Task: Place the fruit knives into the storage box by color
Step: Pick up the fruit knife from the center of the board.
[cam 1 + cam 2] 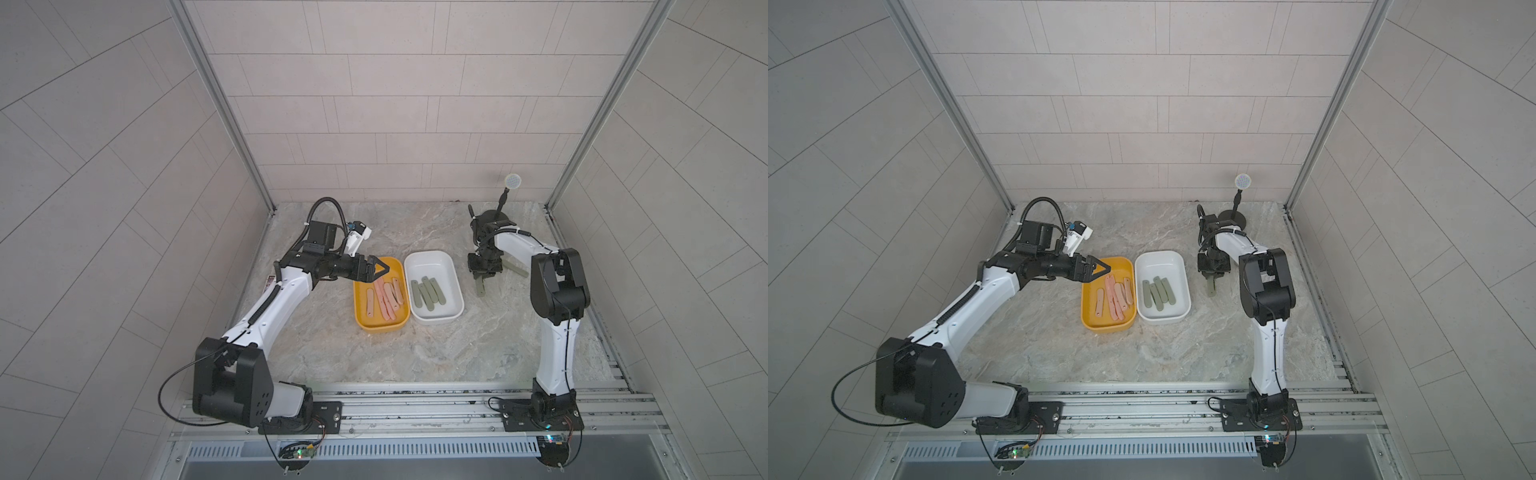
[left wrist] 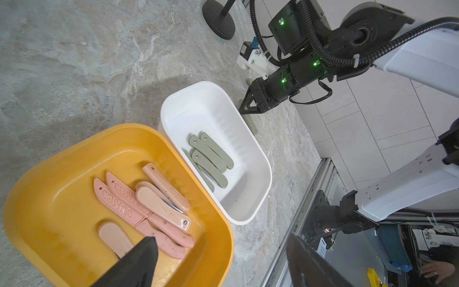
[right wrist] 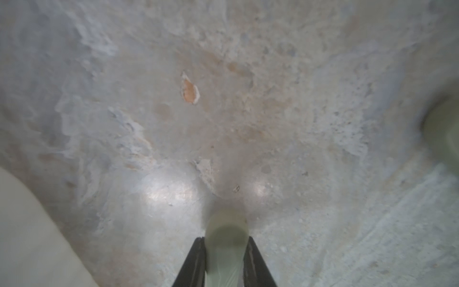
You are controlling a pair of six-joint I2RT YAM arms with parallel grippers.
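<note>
A: layout?
B: marble tabletop (image 1: 374,357). The left arm (image 1: 266,307) reaches in over the boxes, and the right arm (image 1: 557,291) bends down on the right side.
A: boxes?
B: yellow box (image 1: 380,329) and white box (image 1: 436,319) sit side by side mid-tabletop, yellow on the left. Can't tell if they touch.
A: end effectors?
B: the left end effector (image 1: 381,272) has its jaws wide with nothing between them, above the far end of the yellow box. The right end effector (image 3: 224,240) points down just right of the white box, jaws narrow and clamped on one grey-green knife (image 3: 226,223).
A: lifted?
B: can't tell, the wrist view is blurred.
A: other knives?
B: the pink knives (image 1: 388,299) are all in the yellow box, overlapping, two of them long. The green knives (image 1: 428,293) are bunched in the white box. One loose knife (image 1: 515,269), green, lies on the tabletop beside the right end effector, partly hidden by the right arm.
</note>
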